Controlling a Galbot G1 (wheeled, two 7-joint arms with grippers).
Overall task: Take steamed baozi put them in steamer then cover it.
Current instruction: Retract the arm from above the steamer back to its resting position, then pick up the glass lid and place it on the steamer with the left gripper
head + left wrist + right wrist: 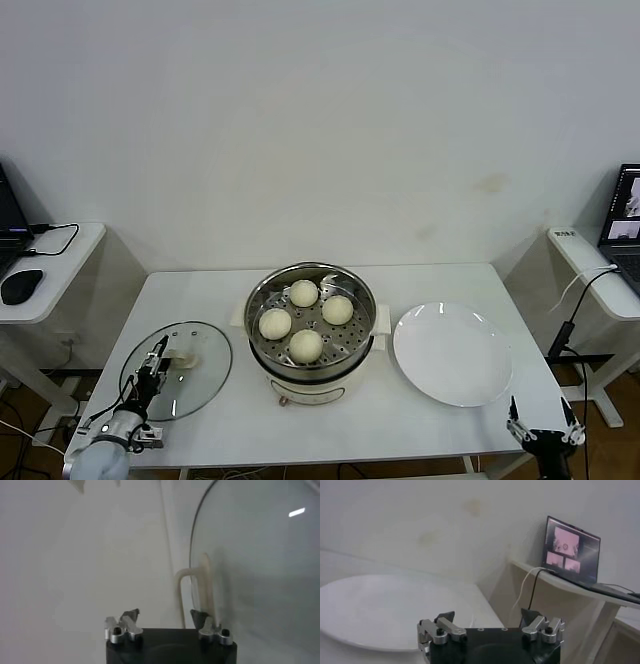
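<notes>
Four small, round, cream-white steamed baozi (304,293) (337,309) (275,323) (306,345) sit apart from one another on the perforated floor of the round, shiny stainless-steel steamer (262,300), which rests on a cream-white pot base in the middle of the white rectangular table (200,285). Well to the steamer's left lies the round glass lid (205,365) with its cream arched handle (183,352), flat on the tabletop. The left gripper (158,351) is down over that lid, just beside the handle; in the left wrist view its two dark fingertips (131,614) stand apart, one on the bare wall side and the other (198,616) close against the foot of the cream handle (201,587), so the jaws are spread around the handle's near end without visibly pinching it. The lid's glass (260,565) stretches away beyond the fingers, on the far side of the handle from the gripper body. The right gripper (543,420) waits at the near right corner of the table, well apart from the steamer, its fingers (445,617) spread wide and holding nothing. Just ahead of it and toward the steamer lies the flat round white plate (450,355), bare, its rim near the steamer's right handle. Past the right gripper, on a white side desk, stands an open laptop (571,550) with a lit screen.
</notes>
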